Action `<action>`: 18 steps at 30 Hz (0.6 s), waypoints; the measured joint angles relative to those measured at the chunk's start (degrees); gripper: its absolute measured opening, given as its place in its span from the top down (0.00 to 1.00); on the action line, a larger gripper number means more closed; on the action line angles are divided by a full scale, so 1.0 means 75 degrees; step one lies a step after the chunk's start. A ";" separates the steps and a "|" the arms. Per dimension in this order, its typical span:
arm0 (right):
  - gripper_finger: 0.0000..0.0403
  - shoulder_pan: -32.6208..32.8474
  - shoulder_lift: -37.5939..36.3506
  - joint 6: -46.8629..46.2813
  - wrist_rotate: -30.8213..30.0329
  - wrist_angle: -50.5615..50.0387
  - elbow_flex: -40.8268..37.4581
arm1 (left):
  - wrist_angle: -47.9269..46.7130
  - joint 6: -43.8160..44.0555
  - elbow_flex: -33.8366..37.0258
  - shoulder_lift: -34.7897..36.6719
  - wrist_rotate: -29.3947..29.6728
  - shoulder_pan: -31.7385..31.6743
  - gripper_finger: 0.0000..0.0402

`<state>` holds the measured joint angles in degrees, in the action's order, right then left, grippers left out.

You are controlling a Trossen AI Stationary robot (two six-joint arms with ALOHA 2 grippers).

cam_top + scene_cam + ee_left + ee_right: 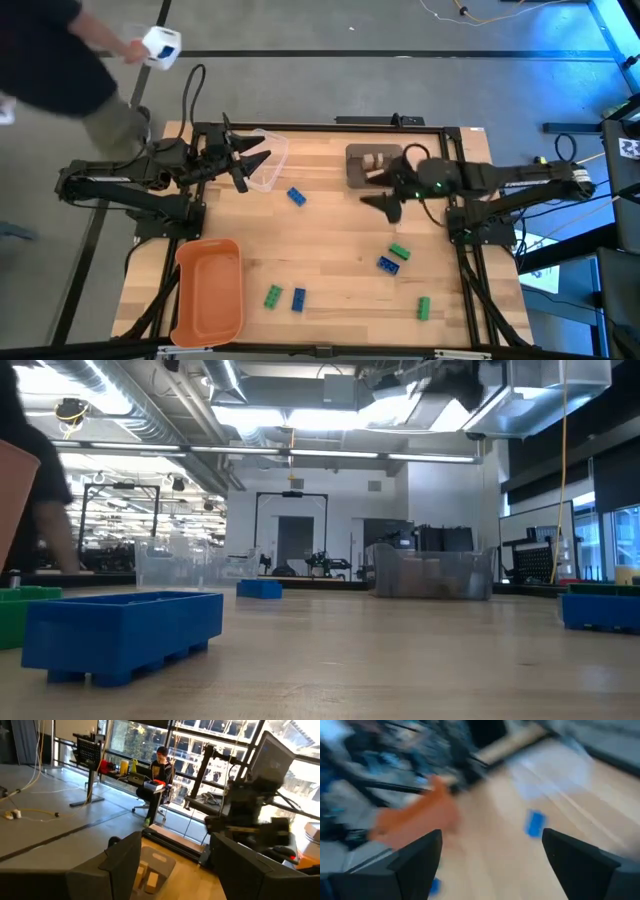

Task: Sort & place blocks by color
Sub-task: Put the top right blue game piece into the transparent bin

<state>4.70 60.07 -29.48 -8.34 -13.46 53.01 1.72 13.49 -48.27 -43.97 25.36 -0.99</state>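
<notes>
Several small blocks lie flat on the wooden table: a blue one near the middle, a green and a blue toward the right, a green and a blue near the front, and a green at front right. Tan blocks lie in a grey tray. My left gripper is open and empty above the clear tub. My right gripper is open and empty beside the grey tray, above bare table. The right wrist view, blurred, shows the middle blue block ahead.
An orange tray stands at the front left corner. A person stands beyond the table's far left corner. Bare wood lies between the middle blue block and the front blocks. Another person sits in the room.
</notes>
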 joint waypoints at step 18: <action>0.15 0.0821 0.0067 0.1345 0.0059 0.2787 0.0009 | 0.0003 0.0391 0.0000 -0.0007 -0.0472 0.0003 0.43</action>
<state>10.85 60.58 -19.40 -7.90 7.44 53.08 1.74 16.43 -48.27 -44.03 21.82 -0.97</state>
